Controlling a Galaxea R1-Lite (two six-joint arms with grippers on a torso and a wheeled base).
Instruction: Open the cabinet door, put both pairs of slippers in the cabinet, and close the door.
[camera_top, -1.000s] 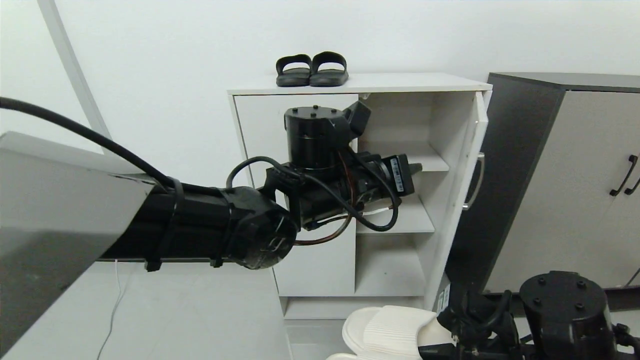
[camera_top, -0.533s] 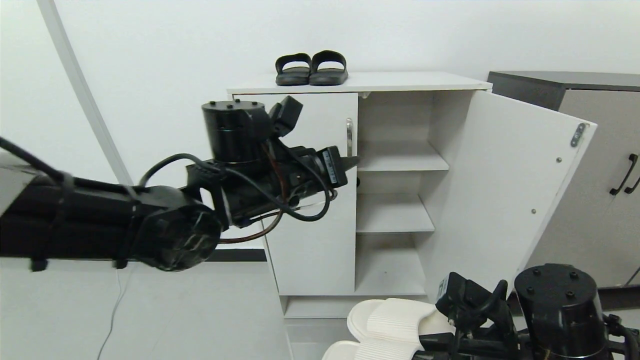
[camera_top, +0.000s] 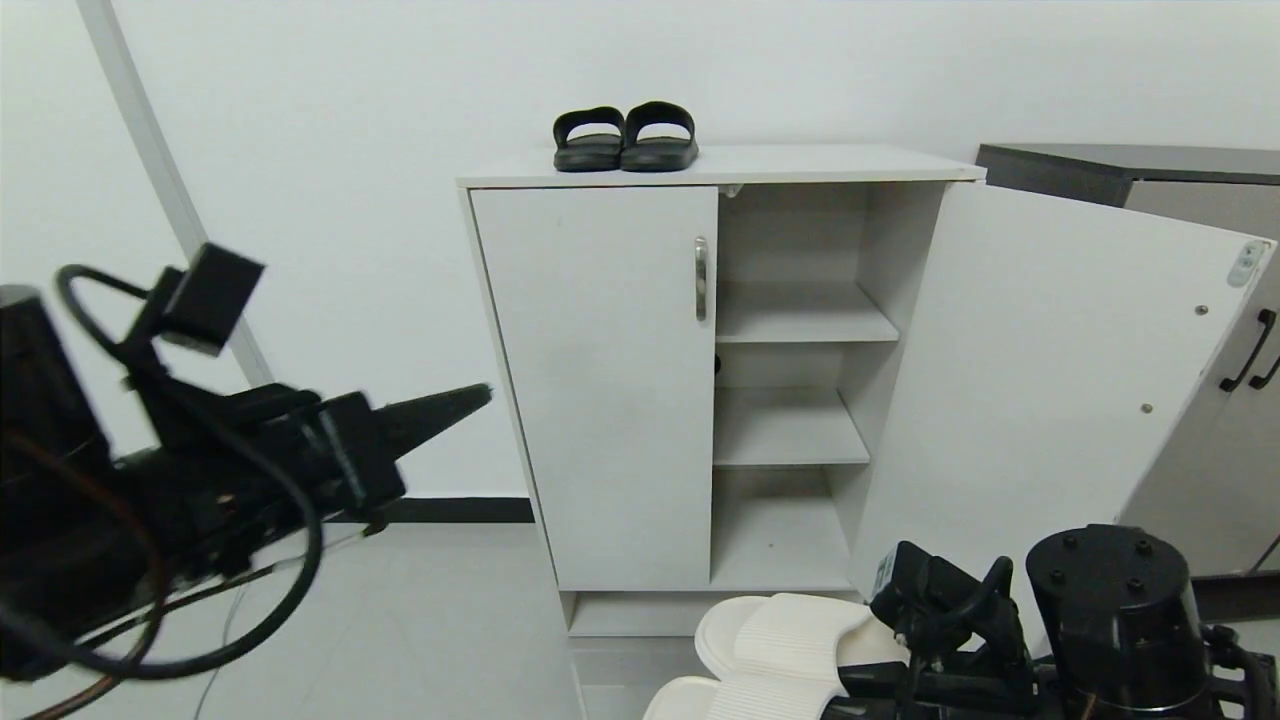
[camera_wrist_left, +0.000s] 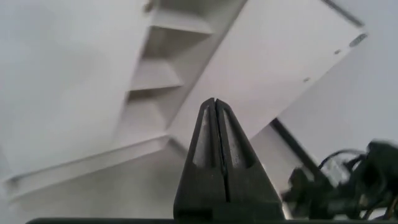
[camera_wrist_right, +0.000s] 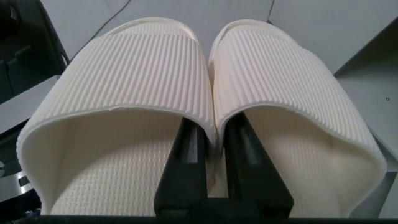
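Right tool: my right tool (camera_wrist_right: 214, 146) is pinching the white slippers (camera_top: 775, 640), one finger inside each slipper, and the two adjoining inner walls are clamped between them.
White slippers: side by side, toes toward the cabinet (camera_top: 800, 162), held low above the floor in front of its open right half.
Left tool: my left tool (camera_wrist_left: 214, 107) has its fingers pressed together with nothing between them. It is held out to the left of the cabinet, apart from it.
Right door (camera_top: 1040, 400): swung wide open.
Left door (camera_top: 600, 390): shut, handle at its inner edge.
Shelves (camera_top: 790, 435): two, in the open right half.
Black slippers (camera_top: 625, 140): paired on the cabinet top, left of its middle.
Dark cabinet (camera_top: 1100, 160): beside the white one, behind the open door.
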